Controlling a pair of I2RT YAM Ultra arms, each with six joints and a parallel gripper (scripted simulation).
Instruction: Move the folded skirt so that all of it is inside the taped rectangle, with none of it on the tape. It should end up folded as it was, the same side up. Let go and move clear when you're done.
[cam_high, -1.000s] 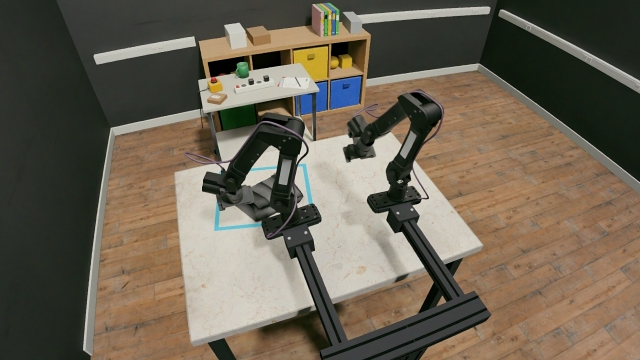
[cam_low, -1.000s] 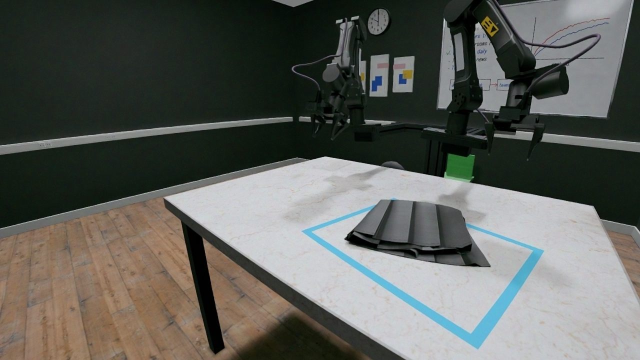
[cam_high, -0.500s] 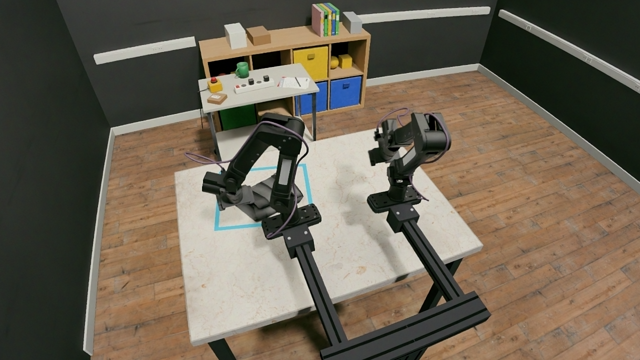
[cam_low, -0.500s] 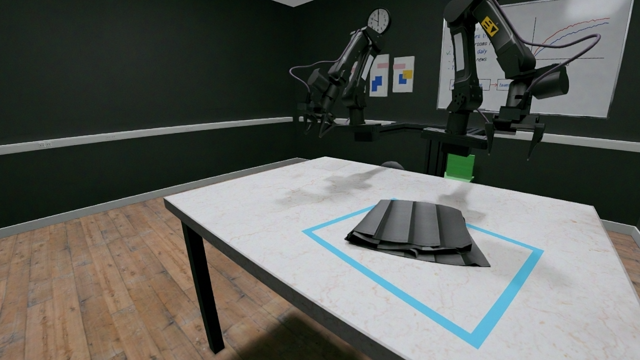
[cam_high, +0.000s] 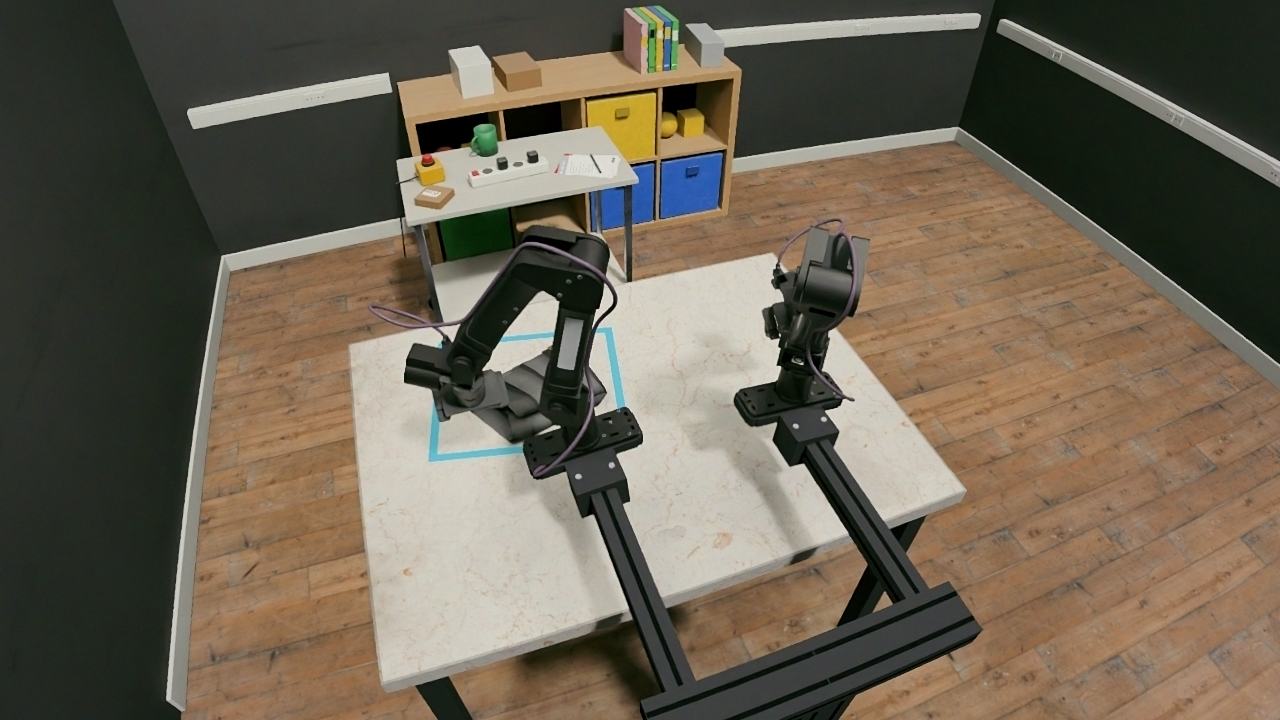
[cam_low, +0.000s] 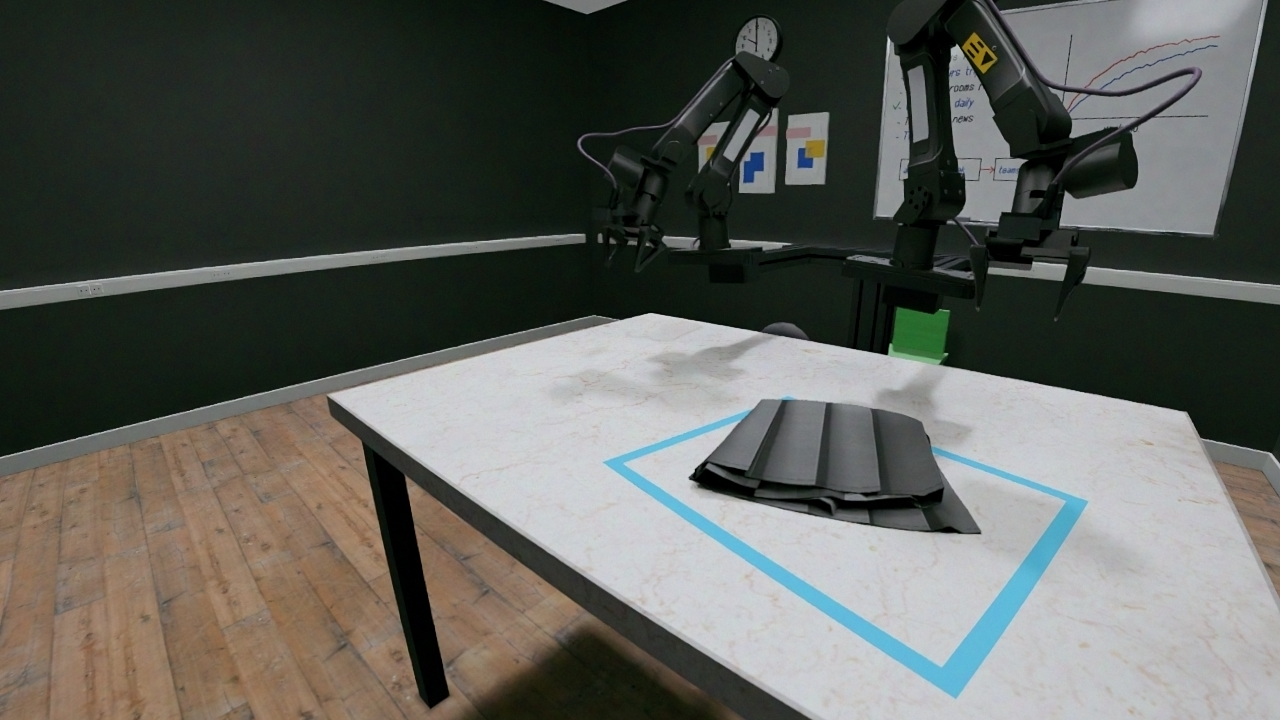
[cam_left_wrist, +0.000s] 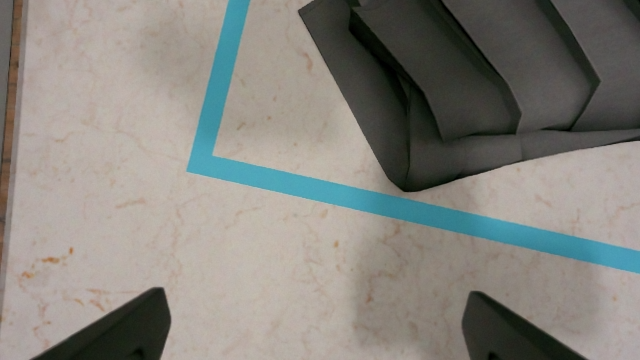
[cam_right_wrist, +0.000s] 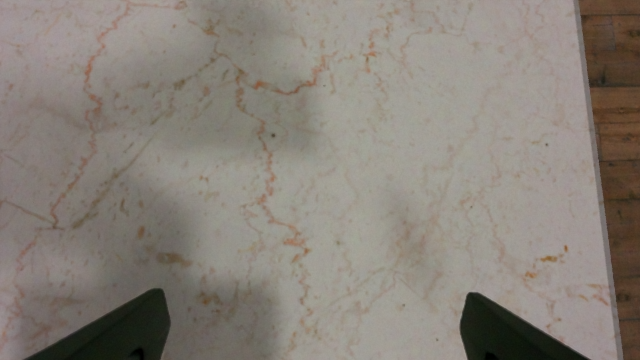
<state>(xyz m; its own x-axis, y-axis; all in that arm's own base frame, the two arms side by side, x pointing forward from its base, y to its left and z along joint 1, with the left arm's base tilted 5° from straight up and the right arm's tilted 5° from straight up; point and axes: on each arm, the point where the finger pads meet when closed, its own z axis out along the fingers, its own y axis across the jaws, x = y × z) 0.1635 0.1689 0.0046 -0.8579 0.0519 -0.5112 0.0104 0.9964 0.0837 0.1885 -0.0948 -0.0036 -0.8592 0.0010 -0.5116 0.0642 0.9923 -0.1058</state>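
Observation:
The dark grey pleated skirt (cam_high: 519, 404) (cam_low: 832, 447) (cam_left_wrist: 480, 75) lies folded and flat inside the blue taped rectangle (cam_high: 435, 440) (cam_low: 778, 566) (cam_left_wrist: 300, 186). In the left wrist view its bottom corner is just short of the tape, with a thin strip of table between. In the top view its right end is close to the right-hand tape. The skirt hides part of the far tape in the exterior view. My left gripper (cam_low: 1017, 313) (cam_left_wrist: 316, 304) is open and empty, above the table outside the tape. My right gripper (cam_low: 624, 266) (cam_right_wrist: 315, 307) is open and empty, well away from the skirt.
The marble-topped table (cam_high: 447, 555) (cam_low: 447, 402) (cam_right_wrist: 350, 150) carries the rectangle near one corner. The left arm's base and upper arm cover part of the skirt and tape in the top view. A side table (cam_high: 572, 186) with small objects stands beyond.

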